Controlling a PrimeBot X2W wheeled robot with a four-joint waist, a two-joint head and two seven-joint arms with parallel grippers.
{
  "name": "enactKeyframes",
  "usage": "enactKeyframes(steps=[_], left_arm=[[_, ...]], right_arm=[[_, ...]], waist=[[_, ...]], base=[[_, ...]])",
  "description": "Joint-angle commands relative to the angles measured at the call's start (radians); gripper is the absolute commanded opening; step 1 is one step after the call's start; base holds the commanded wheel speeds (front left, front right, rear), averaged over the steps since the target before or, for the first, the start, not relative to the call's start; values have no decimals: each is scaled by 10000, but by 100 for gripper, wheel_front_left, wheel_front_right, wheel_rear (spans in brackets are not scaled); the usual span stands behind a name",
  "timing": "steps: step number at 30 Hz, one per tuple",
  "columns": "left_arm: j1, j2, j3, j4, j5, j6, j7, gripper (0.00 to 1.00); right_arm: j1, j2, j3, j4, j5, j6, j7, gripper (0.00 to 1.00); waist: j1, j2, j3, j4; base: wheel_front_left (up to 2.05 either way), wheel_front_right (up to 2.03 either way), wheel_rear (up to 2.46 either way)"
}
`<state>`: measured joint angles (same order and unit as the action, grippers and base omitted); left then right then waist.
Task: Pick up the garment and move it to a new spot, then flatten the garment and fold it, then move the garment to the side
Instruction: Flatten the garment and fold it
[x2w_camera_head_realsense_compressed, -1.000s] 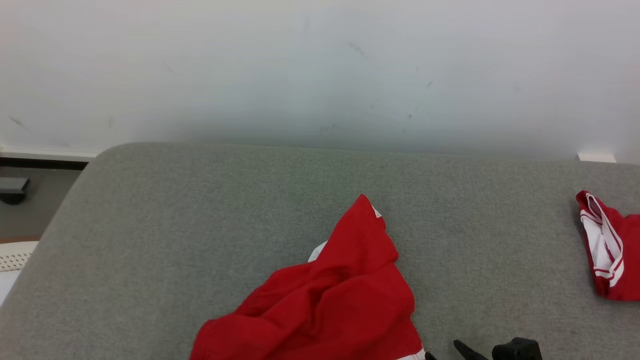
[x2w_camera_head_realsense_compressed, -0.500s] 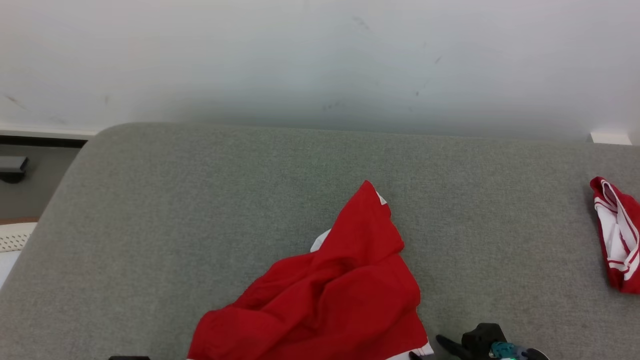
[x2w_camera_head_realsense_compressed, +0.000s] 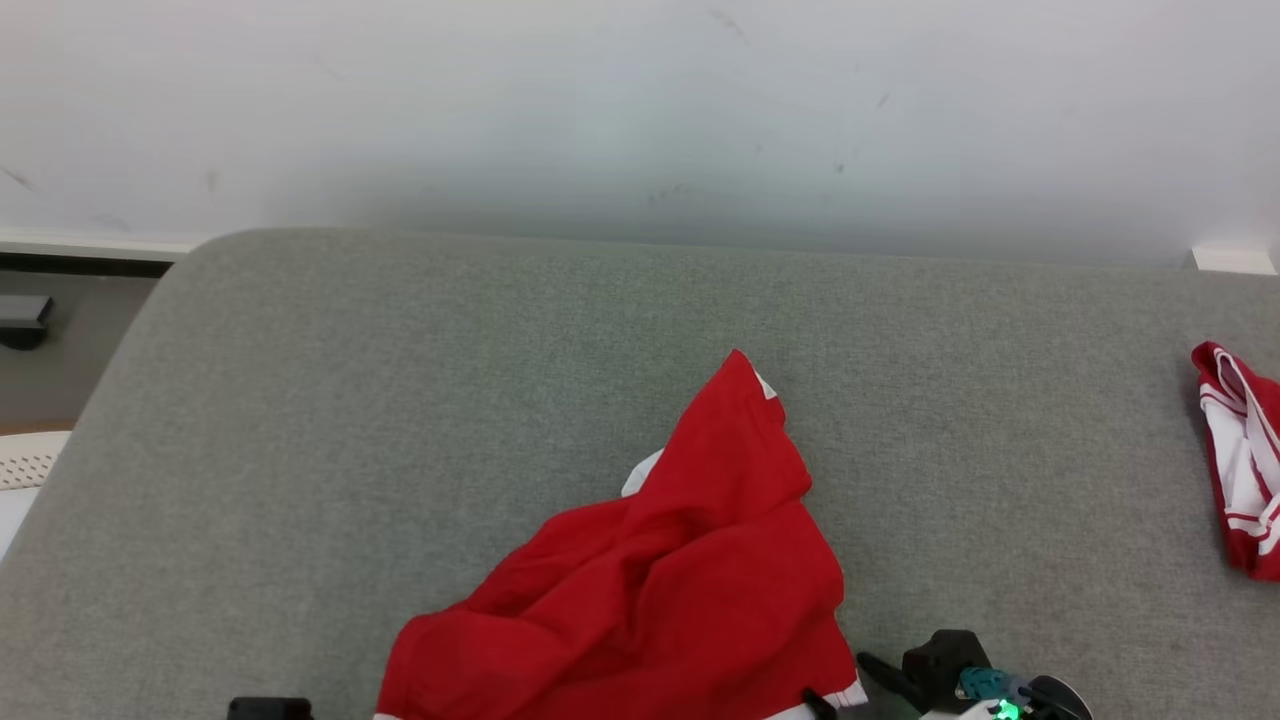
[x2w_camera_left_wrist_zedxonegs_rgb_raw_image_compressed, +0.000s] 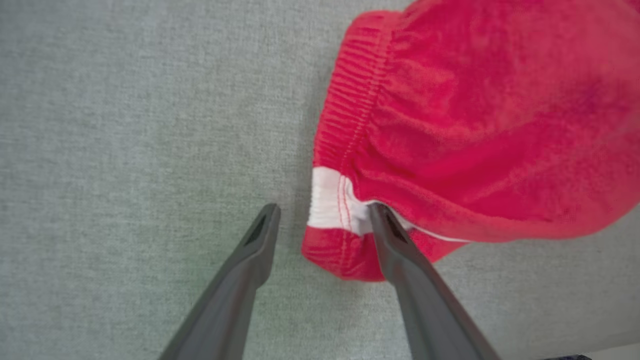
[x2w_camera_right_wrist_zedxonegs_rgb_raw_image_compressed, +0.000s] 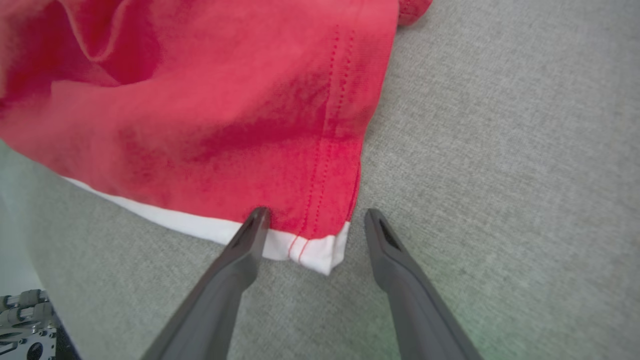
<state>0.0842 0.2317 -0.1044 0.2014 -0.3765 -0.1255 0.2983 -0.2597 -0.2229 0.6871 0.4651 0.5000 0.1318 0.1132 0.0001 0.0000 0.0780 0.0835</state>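
Your left gripper (x2w_camera_left_wrist_zedxonegs_rgb_raw_image_compressed: 324, 210) is spread wide, fingers straddling the elastic waistband corner of the red garment (x2w_camera_head_realsense_compressed: 660, 580); right gripper (x2w_camera_right_wrist_zedxonegs_rgb_raw_image_compressed: 316, 215) is just as wide around the white-trimmed hem corner, neither pinching anything. Garment lies crumpled at the near middle of the grey cushion (x2w_camera_head_realsense_compressed: 350, 400), with a second red-and-white piece (x2w_camera_head_realsense_compressed: 1240, 470) well apart at its right edge. My read: you're lined up for a two-corner grab, so flatten, fold and move-aside are all left; can't tell if the first relocation is done.
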Motion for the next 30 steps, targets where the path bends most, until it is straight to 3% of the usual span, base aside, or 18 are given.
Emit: enactKeyframes(steps=[1,3,4,5,6,7,8,10,16,30], left_arm=[[-113,89,-37,109,88,-1,25,93],[-231,81,-102,249,23,-8,30,90],[-272,91,-157,326,3,-13,20,76],[-305,101,-201,402,-16,-18,17,52],[-353,103,-254,477,-50,-21,29,40],[-409,106,-314,528,-68,-27,29,22],[-471,96,-361,582,-91,-29,-1,2],[-565,77,-455,681,-158,-32,-75,0],[-729,-46,-399,361,-754,-46,-330,0],[-335,-117,-266,-2809,-2496,-50,256,0]], right_arm=[[-51,-2,98,130,72,-25,52,100],[-123,0,164,172,103,-25,87,100],[-157,4,223,194,131,-25,120,100],[-184,14,283,211,173,-25,134,100],[-219,25,347,225,197,-25,132,100],[-276,40,448,224,194,-25,123,75],[-307,84,497,222,321,-23,74,35],[-390,138,605,259,442,-18,-13,0],[-667,71,291,365,855,-23,-760,0],[-316,-225,-1368,-666,1619,-23,-1891,0]], waist=[[-1,0,32,-20],[-1,0,83,-33],[-1,0,99,-43],[-1,0,119,-52],[-1,0,141,-60],[-1,0,169,-72],[-1,0,190,-83],[-1,0,205,-102],[-1,0,113,-145],[-1,0,-432,-433]], base=[[0,0,0],[0,0,0],[0,0,0],[0,0,0],[0,0,0],[0,0,0],[0,0,0],[0,0,0],[0,0,0],[0,0,0]])
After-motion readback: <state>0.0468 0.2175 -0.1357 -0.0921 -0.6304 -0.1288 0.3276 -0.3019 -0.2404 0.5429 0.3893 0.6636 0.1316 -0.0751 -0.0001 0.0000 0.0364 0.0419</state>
